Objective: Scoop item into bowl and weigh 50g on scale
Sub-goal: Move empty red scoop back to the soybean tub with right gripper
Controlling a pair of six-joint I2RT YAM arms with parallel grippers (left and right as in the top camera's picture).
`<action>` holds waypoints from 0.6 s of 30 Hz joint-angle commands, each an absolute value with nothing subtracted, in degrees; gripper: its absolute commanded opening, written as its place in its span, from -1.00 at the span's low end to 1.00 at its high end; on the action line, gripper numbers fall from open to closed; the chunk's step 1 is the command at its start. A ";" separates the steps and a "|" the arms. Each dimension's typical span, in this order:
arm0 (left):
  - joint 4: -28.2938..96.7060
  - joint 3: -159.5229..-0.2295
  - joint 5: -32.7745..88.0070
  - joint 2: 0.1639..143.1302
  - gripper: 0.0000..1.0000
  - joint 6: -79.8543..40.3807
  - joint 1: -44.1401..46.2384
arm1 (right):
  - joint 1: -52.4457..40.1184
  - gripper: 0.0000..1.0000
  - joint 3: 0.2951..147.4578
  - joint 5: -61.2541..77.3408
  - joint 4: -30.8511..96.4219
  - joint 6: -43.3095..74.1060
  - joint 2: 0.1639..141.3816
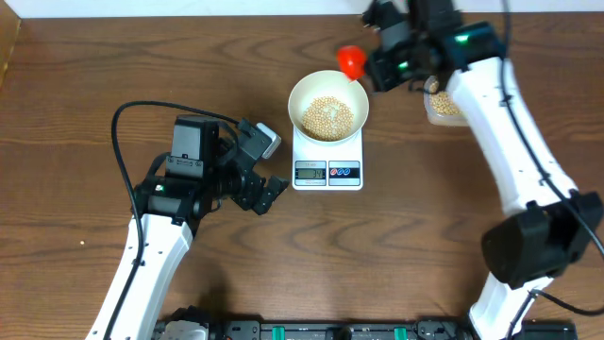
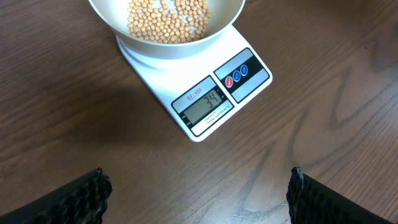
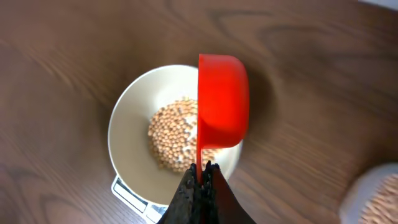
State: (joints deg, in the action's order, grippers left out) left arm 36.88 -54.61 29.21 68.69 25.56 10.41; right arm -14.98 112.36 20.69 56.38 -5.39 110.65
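Observation:
The white bowl (image 1: 328, 104) (image 2: 161, 43) (image 3: 127, 134) stands on the white scale (image 1: 327, 162) (image 2: 205, 93) and holds a heap of tan-yellow beans (image 1: 327, 117) (image 2: 168, 18) (image 3: 171, 140). The scale's window reads 34. My right gripper (image 1: 377, 64) (image 3: 202, 169) is shut on the handle of a red scoop (image 1: 352, 60) (image 3: 221, 99), which hangs tipped on its side over the bowl's back right rim. My left gripper (image 1: 269, 165) (image 2: 199, 186) is open and empty, left of the scale over bare wood.
A clear tub of beans (image 1: 442, 104) (image 3: 376, 199) sits at the back right, partly under the right arm. The table's back edge runs close behind the scoop. The left arm and its cable (image 1: 123, 142) fill the left middle.

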 commanded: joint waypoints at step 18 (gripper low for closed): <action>36.88 -54.37 28.88 68.86 0.86 26.09 10.59 | 6.76 -0.98 113.56 15.11 70.15 -1.72 105.43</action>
